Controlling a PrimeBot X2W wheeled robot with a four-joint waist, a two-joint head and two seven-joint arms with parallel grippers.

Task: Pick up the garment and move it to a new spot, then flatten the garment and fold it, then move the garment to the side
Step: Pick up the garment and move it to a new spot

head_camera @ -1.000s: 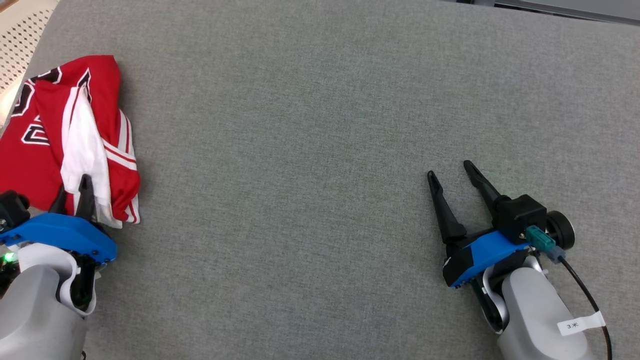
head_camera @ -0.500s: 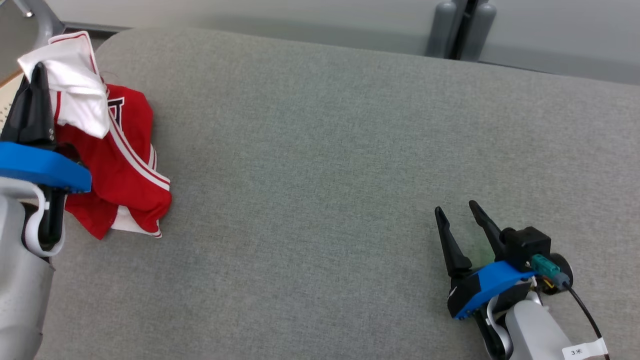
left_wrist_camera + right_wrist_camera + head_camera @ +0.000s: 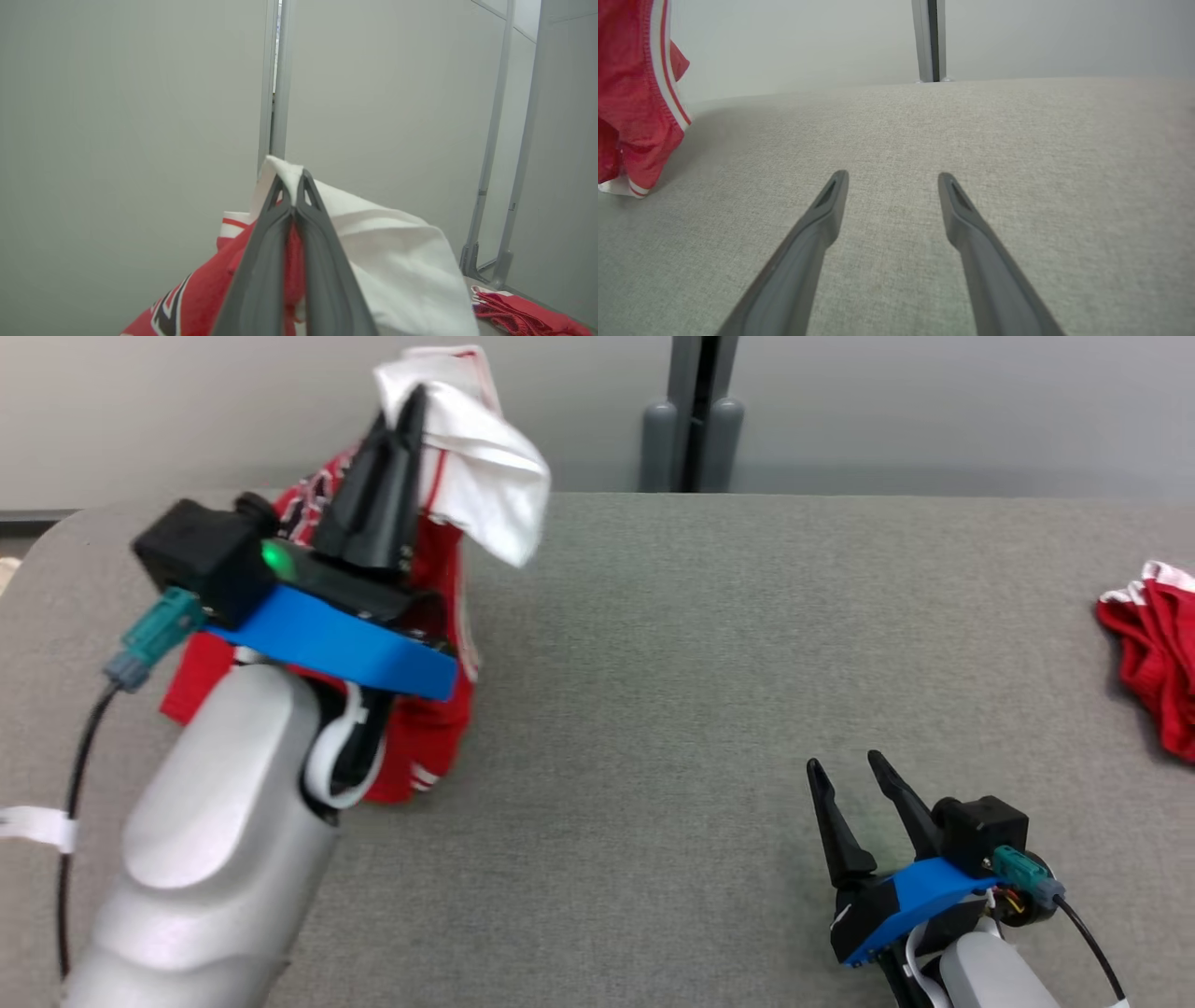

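Observation:
The garment (image 3: 485, 476), a red sports jersey with white trim and a white lining, hangs bunched from my left gripper (image 3: 400, 411). That gripper is raised over the left part of the grey table (image 3: 653, 663) and is shut on the cloth's top fold. Up close, the left gripper (image 3: 292, 175) pinches white and red fabric of the garment (image 3: 397, 261) between its closed fingers. The garment's lower hem (image 3: 635, 93) hangs down to the table surface. My right gripper (image 3: 845, 763) is low at the front right, open and with nothing between the fingers of the gripper (image 3: 893, 176).
A second crumpled red cloth (image 3: 1153, 653) lies at the table's far right edge, and this red cloth (image 3: 518, 312) also appears past the held garment. Grey posts (image 3: 695, 420) and a pale wall stand behind the table. Bare grey table stretches between the two arms.
My left gripper shut on the garment and lifted it up off the table, moving rightward. The head camera tilted up and turned. The right gripper stayed open and moved a little.

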